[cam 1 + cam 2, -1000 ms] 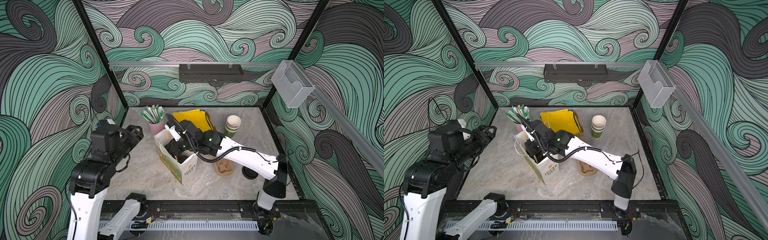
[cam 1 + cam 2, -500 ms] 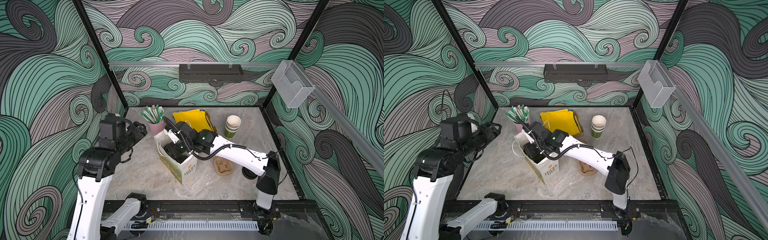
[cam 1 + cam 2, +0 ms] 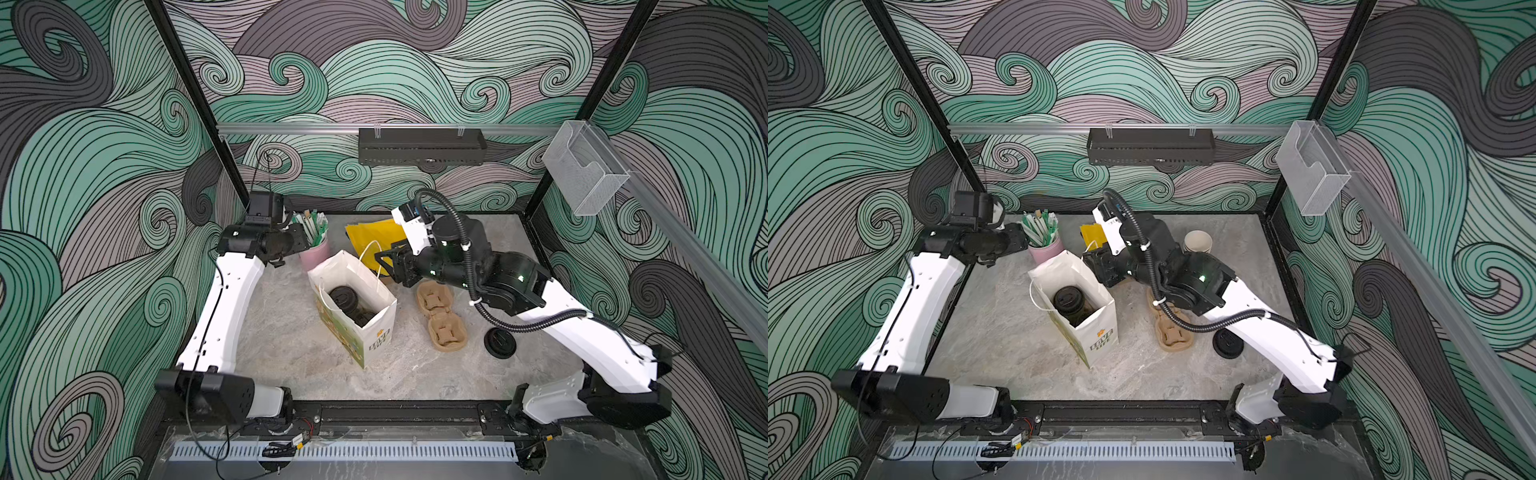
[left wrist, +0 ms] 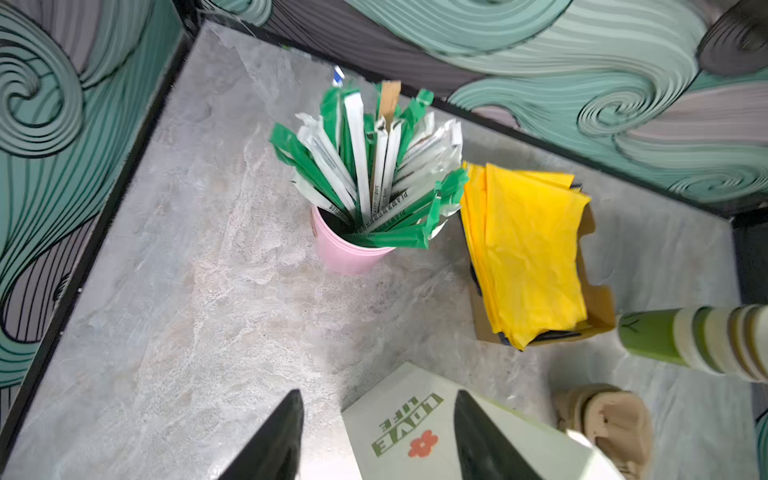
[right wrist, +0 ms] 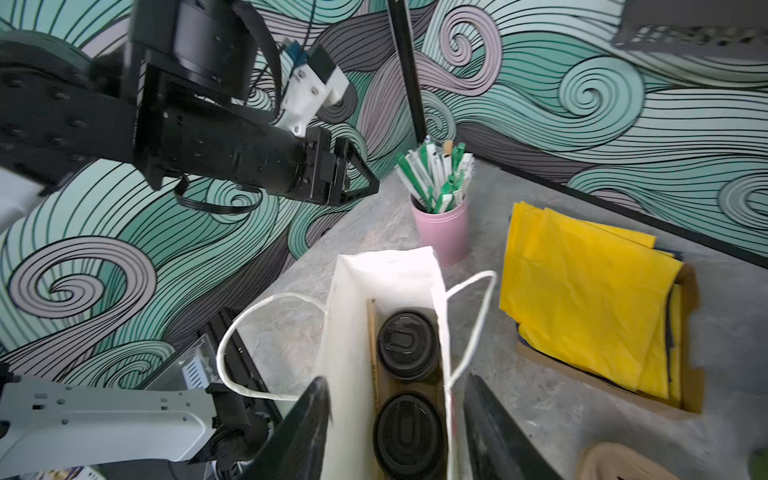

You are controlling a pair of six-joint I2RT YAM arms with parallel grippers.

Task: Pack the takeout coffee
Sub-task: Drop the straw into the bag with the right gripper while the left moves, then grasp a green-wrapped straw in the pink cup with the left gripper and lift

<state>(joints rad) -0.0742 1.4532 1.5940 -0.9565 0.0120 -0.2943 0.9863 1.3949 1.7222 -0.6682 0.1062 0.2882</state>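
Observation:
A white paper bag (image 3: 374,328) stands open mid-table. Two lidded cups of takeout coffee sit in it side by side; only their black sip lids (image 5: 409,345) (image 5: 409,432) show, also in both top views (image 3: 344,297) (image 3: 1068,300). My right gripper (image 5: 397,378) hangs open and empty above the bag's far right rim (image 3: 382,262). My left gripper (image 4: 378,392) is open and empty too, hovering beside the pink cup (image 3: 305,237), up and left of the bag.
A pink cup of wrapped straws (image 3: 314,253) stands behind the bag. Yellow napkins in a cardboard box (image 3: 370,239) lie beside it. Right of the bag are a cardboard cup carrier (image 3: 440,316), a loose black lid (image 3: 500,343) and stacked green cups (image 3: 1198,243).
My right gripper opened inside the bag, then rose out and drew back to the right. The left arm swung in from the left wall toward the pink cup, its jaws narrowing a little.

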